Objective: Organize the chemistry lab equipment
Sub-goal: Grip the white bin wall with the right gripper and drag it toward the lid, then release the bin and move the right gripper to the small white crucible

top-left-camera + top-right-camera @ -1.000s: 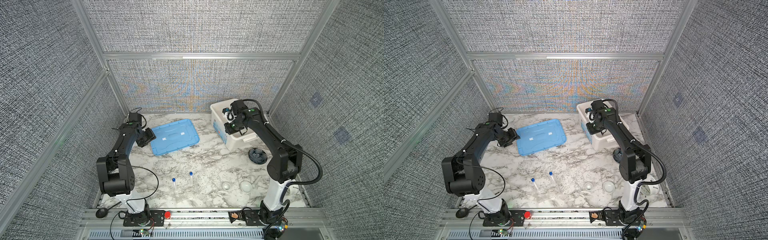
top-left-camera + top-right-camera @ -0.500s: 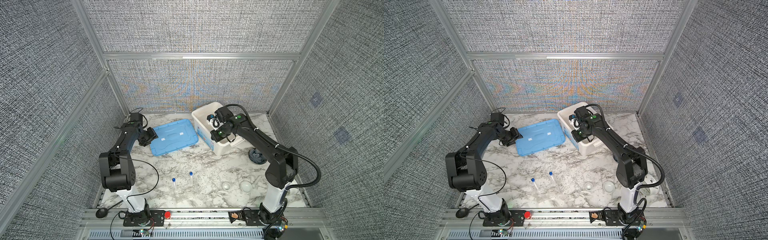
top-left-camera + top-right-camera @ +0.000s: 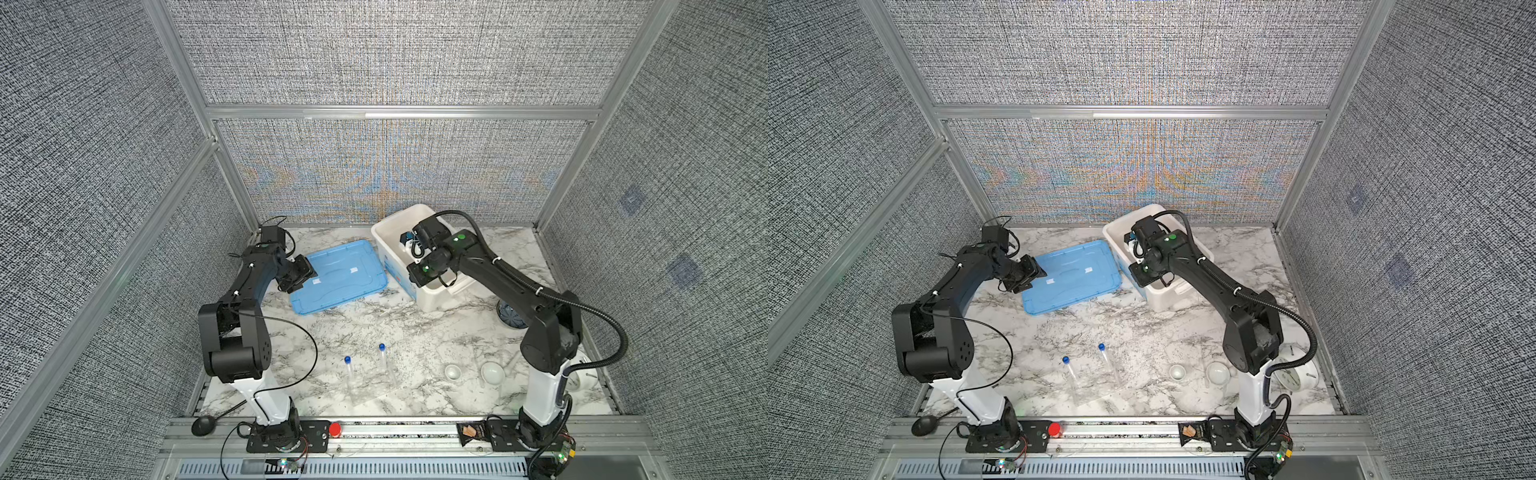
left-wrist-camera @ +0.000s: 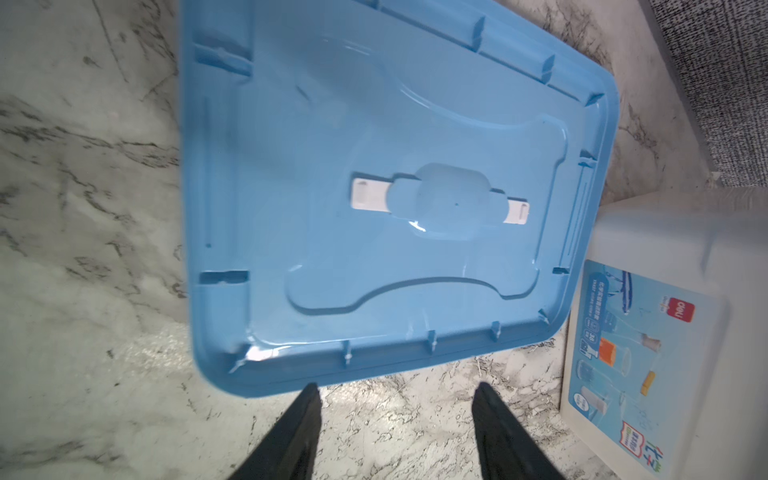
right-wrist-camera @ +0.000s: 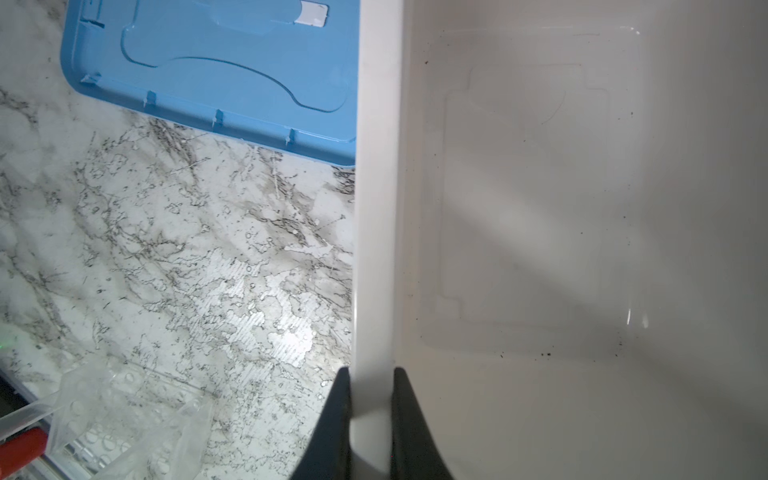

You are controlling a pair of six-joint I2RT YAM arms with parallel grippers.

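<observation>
Two clear tubes with blue caps [image 3: 348, 371] [image 3: 382, 358] stand in a clear rack near the front, seen in both top views [image 3: 1068, 371] [image 3: 1105, 358]. Right of them sit two small white bowls [image 3: 453, 371] [image 3: 493, 372]. My right gripper [image 5: 371, 374] is shut on the rim of the empty white bin [image 5: 378, 208], which stands at the back [image 3: 434, 297]. A blue lid [image 3: 340, 274] lies flat just left of the bin. Above the lid's left edge [image 4: 374, 187] my left gripper [image 4: 397, 388] hangs open, holding nothing.
A round white alarm clock [image 3: 1296, 374] lies by the right arm's base. A dark round object [image 3: 509, 316] sits behind the right arm. A clear plastic rack holds the tubes. Grey walls close in the back and both sides.
My right gripper has dragged the white bin leftward and turned it, so it now stands against the blue lid's right edge. The left arm has shifted slightly above the lid's left edge.
</observation>
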